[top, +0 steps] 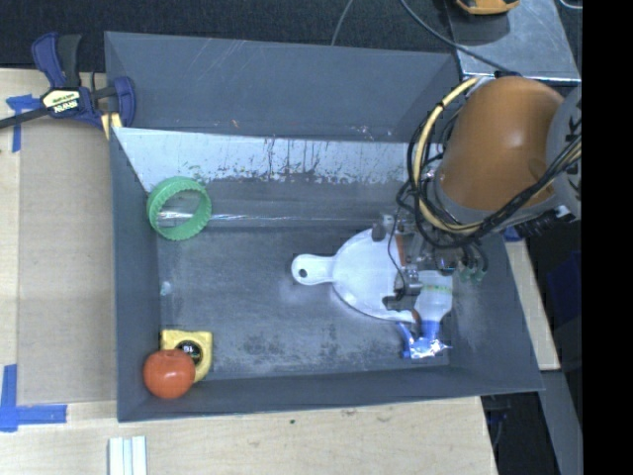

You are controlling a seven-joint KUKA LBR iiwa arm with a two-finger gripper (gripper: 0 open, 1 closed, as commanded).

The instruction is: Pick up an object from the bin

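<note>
Gripper (410,285) hangs low in the right part of the bin (297,97), over the right edge of a flat white paddle-shaped piece (356,265). Open or closed: I cannot tell, as my own wrist hardware and cables cover it.

- The white paddle-shaped piece lies flat on the floor, right of centre, with its short handle pointing left.
- A small blue-and-clear thing (425,339) lies just beside it on the near side, under my wrist. I cannot tell whether the two touch.
- Green ring (180,209) lies far left. Orange ball (168,374) and a yellow-and-black thing (193,346) sit in the near left corner. All three are well apart from me and are not a concern.

Risks as I judge them:
- The paddle looks thin and lies flat on the floor, so there is little edge to catch. A closing grip may skate over it or push it left.
- Coming down on top of it would only pin it to the floor.
- Taken at its right rim, the handle side would hang off-balance. It could swing and slip out on the lift.
- The blue-and-clear thing sits close enough to be nudged or caught along with the paddle, which would spoil the hold.
- The right wall is near, so my cables could brush it.
</note>
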